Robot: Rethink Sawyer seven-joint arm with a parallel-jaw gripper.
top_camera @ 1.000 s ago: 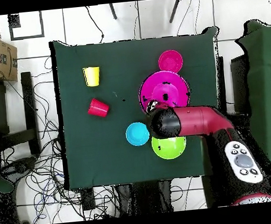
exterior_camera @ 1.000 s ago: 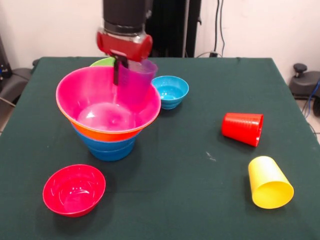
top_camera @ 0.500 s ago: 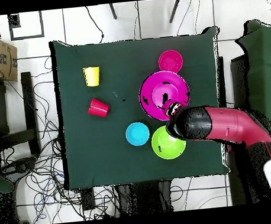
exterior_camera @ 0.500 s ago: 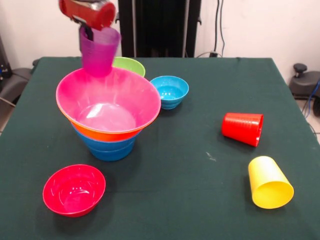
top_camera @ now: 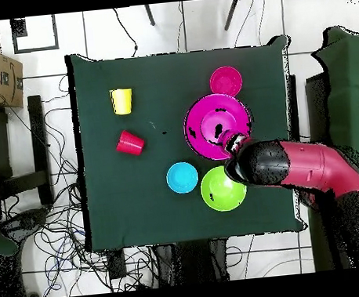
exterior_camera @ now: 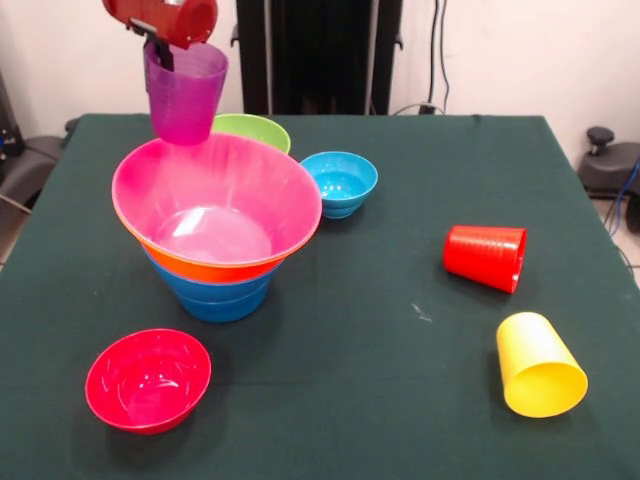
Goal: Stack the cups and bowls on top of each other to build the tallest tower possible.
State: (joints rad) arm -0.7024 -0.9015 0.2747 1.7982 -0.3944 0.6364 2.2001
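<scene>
Gripping the purple cup (exterior_camera: pixel 185 93) by its rim, the gripper (exterior_camera: pixel 160 45) holds it upright in the air above the far edge of the tower (exterior_camera: pixel 216 230), with one dark finger (exterior_camera: pixel 159 48) showing against the cup's wall; the claw is closed on that rim. The cup touches nothing below it.

The tower stands on the green table (exterior_camera: pixel 400 350): a pink bowl (exterior_camera: pixel 216 200) sits on top, nested in an orange bowl (exterior_camera: pixel 215 268) of which only a band shows, and both rest on blue bowls (exterior_camera: pixel 215 295) at the base. The pink bowl holds nothing inside.

Behind the tower, partly hidden by the pink rim and the cup, lies a green bowl (exterior_camera: pixel 255 130). Just beside it, toward the right in the front view, stands a small light-blue bowl (exterior_camera: pixel 341 181), apart from the tower. A small red bowl (exterior_camera: pixel 148 379) sits alone on the near side of the table, near the tower's base.

Well apart on the right, a red cup (exterior_camera: pixel 486 257) lies on its side, and a yellow cup (exterior_camera: pixel 539 366) lies on its side nearer the camera, its open mouth turned toward the table's near edge. The two cups are close but not touching.

From overhead, the red and black arm (top_camera: pixel 294 166) reaches in over the table's edge, covering part of the green bowl and the pink rim.
</scene>
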